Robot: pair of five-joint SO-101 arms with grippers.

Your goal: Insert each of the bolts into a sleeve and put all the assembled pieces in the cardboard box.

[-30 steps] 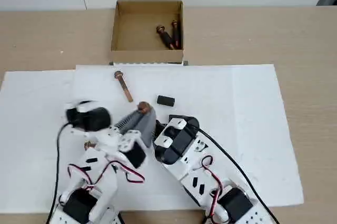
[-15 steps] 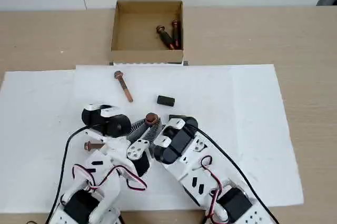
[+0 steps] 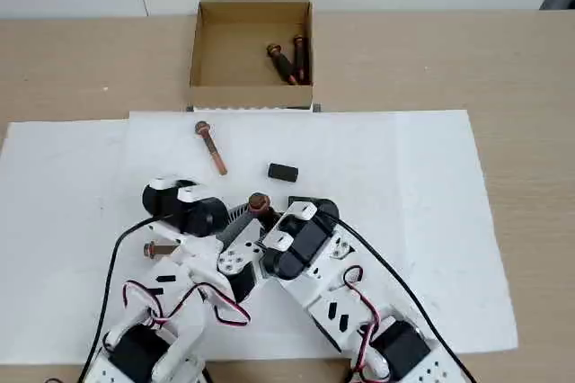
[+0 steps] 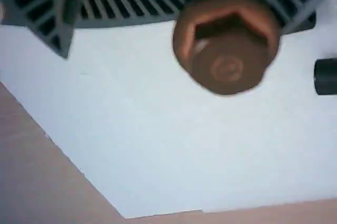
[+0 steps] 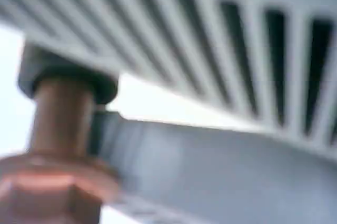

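My left gripper is open around a copper bolt, whose hex head faces the left wrist camera between the grey ribbed fingers. Close against it on the white sheet is my right gripper, shut on a black sleeve. The bolt's shank runs into that sleeve. Another bolt and a black sleeve lie loose farther up the sheet. A third bolt lies beside the left arm. The cardboard box holds two assembled pieces.
A white paper sheet covers the wooden table; its right half is bare. The box stands just beyond the sheet's far edge. Cables trail from both arms near the front edge.
My left gripper has swung right and toward the front with the bolt, bringing it up against the right gripper. The right arm has stayed still.
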